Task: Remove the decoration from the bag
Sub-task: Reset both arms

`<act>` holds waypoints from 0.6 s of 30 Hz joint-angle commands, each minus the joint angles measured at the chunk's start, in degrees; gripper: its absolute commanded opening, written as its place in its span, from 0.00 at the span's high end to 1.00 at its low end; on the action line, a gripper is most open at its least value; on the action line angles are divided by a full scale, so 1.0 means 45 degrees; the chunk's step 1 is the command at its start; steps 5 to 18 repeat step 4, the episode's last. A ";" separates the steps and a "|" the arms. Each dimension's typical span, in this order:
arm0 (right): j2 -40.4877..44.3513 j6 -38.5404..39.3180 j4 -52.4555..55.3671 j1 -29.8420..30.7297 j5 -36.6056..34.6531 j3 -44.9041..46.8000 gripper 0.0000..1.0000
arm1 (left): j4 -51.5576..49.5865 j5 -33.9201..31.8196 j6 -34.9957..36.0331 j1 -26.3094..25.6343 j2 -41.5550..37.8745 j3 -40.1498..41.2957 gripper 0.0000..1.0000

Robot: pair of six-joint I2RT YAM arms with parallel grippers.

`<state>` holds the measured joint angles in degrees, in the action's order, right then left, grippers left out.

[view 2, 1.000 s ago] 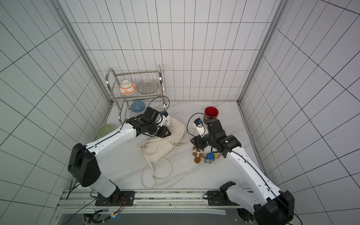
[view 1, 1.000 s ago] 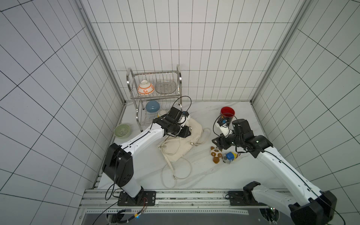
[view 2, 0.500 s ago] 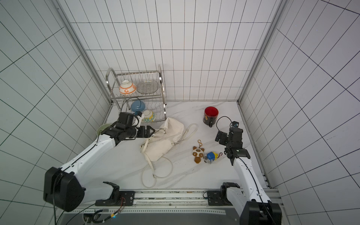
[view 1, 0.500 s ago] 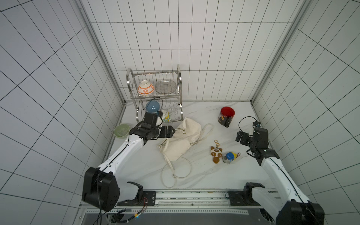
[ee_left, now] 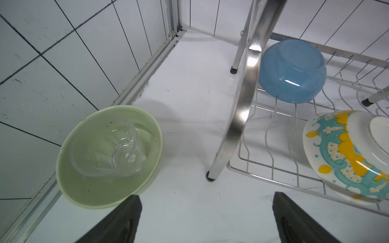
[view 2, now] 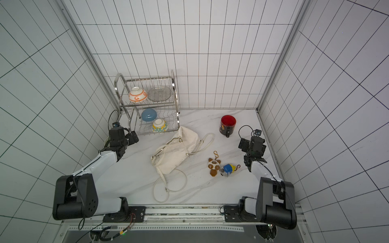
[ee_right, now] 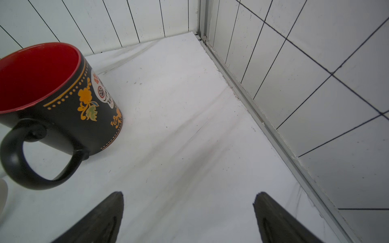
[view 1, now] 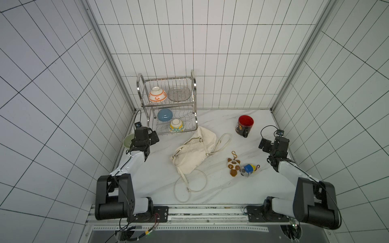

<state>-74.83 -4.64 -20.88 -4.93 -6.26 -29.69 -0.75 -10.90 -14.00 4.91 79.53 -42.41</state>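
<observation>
The cream bag [view 1: 193, 151] [view 2: 174, 151] lies slumped in the middle of the table, its long straps [view 1: 189, 185] looped toward the front. The decoration, a brown bear charm [view 1: 233, 166] [view 2: 214, 166] with a blue toy charm [view 1: 248, 169] [view 2: 227, 169], lies on the table right of the bag, apart from it. My left gripper [view 1: 154, 137] [ee_left: 207, 195] is open and empty at the far left, by the rack. At the far right, near the mug, my right gripper [view 1: 264, 145] [ee_right: 189, 194] is also open and empty. Neither wrist view shows the bag or the decoration.
A metal dish rack [view 1: 168, 104] [ee_left: 242, 117] with bowls stands at the back left. A green bowl [view 1: 128, 140] [ee_left: 109, 189] holding a clear glass [ee_left: 109, 151] sits by the left wall. A black mug with a red inside [view 1: 245, 126] [ee_right: 52, 101] stands back right.
Both arms have pulled back from the bag and the decoration to the table's left and right sides. Both grippers have opened, and the left one has let go of the bag.
</observation>
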 commanded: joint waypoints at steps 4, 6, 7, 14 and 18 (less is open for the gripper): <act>-0.0022 0.0404 -0.1472 -0.0324 0.0349 0.0275 0.01 | 0.3276 -0.0197 0.0372 0.0186 0.0391 0.0491 0.02; -0.0022 0.0404 -0.1472 -0.0324 0.0349 0.0275 0.01 | 0.3276 -0.0197 0.0372 0.0186 0.0391 0.0491 0.02; -0.0022 0.0404 -0.1472 -0.0324 0.0349 0.0275 0.01 | 0.3276 -0.0197 0.0372 0.0186 0.0391 0.0491 0.02; -0.0022 0.0404 -0.1472 -0.0324 0.0349 0.0275 0.01 | 0.3276 -0.0197 0.0372 0.0186 0.0391 0.0491 0.02; -0.0022 0.0404 -0.1472 -0.0324 0.0349 0.0275 0.01 | 0.3276 -0.0197 0.0372 0.0186 0.0391 0.0491 0.02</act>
